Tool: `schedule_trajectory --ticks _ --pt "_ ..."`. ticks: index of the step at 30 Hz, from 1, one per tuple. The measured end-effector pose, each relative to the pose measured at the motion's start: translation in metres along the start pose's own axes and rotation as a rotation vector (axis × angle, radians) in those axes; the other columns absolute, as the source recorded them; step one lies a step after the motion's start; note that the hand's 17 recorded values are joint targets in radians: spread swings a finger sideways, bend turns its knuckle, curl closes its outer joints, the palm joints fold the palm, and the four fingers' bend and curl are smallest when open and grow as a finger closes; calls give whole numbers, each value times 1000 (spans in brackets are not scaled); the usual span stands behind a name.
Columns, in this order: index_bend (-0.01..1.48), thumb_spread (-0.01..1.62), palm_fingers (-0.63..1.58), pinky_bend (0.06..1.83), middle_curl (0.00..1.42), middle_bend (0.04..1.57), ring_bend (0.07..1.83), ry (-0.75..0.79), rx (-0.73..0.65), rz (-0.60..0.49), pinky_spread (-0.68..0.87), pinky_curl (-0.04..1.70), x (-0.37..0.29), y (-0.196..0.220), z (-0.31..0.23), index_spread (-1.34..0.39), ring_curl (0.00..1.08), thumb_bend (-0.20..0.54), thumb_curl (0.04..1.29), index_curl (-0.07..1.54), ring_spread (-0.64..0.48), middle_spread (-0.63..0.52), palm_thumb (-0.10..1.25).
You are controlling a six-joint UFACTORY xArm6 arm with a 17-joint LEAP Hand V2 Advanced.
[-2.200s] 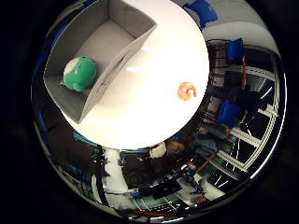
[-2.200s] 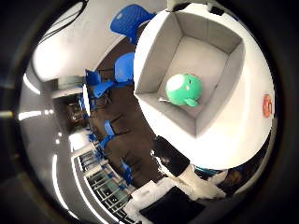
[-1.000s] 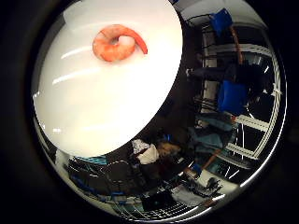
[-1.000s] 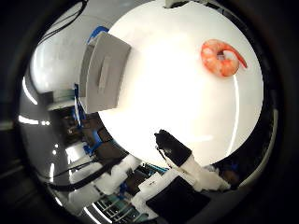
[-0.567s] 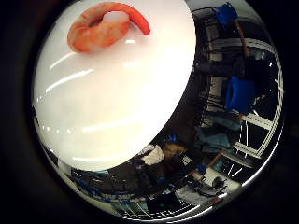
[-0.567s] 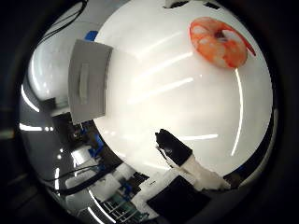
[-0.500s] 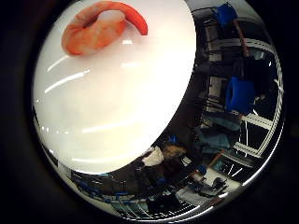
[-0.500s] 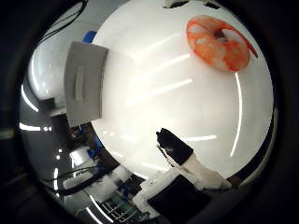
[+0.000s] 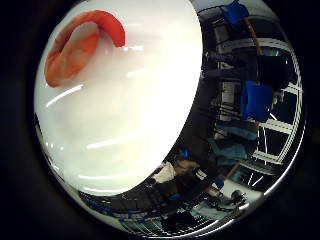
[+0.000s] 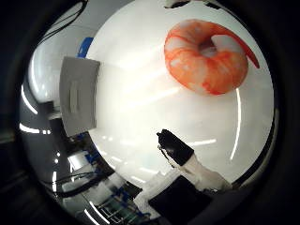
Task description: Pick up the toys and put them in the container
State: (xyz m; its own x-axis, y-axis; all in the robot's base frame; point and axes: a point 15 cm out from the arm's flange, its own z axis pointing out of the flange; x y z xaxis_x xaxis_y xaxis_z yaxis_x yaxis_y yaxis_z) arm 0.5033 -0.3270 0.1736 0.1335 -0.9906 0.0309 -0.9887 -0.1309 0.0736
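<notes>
An orange toy shrimp (image 10: 206, 58) lies on the round white table (image 10: 159, 112), large in the right thumb side palm view and close under the palm. It also shows in the right little finger side palm view (image 9: 75, 45), at the upper left. A grey open container (image 10: 78, 94) stands at the table's edge, away from the shrimp. A black and white part of my hand (image 10: 187, 169) reaches in over the table's near side; one of its fingers shows.
Blue chairs (image 9: 252, 100) and window frames stand in the room beyond the table's edge. A blue chair (image 10: 85, 45) shows behind the container.
The whole picture has shifted: the palm has come down closer to the shrimp, which now looks much larger. The container with the green toy has dropped out of the little finger side view.
</notes>
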Motion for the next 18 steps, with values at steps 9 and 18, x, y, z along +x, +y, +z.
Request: schedule_trajectory --ticks 9,18 --pt "168 1072 96 361 295 186 240 -15 -20 -5 420 315 -10 -11 19 -429 261 -23 320 292 205 39 606" --pt "162 1063 207 367 305 206 276 -19 -31 10 436 309 -11 -18 31 -420 266 -23 320 289 189 11 617"
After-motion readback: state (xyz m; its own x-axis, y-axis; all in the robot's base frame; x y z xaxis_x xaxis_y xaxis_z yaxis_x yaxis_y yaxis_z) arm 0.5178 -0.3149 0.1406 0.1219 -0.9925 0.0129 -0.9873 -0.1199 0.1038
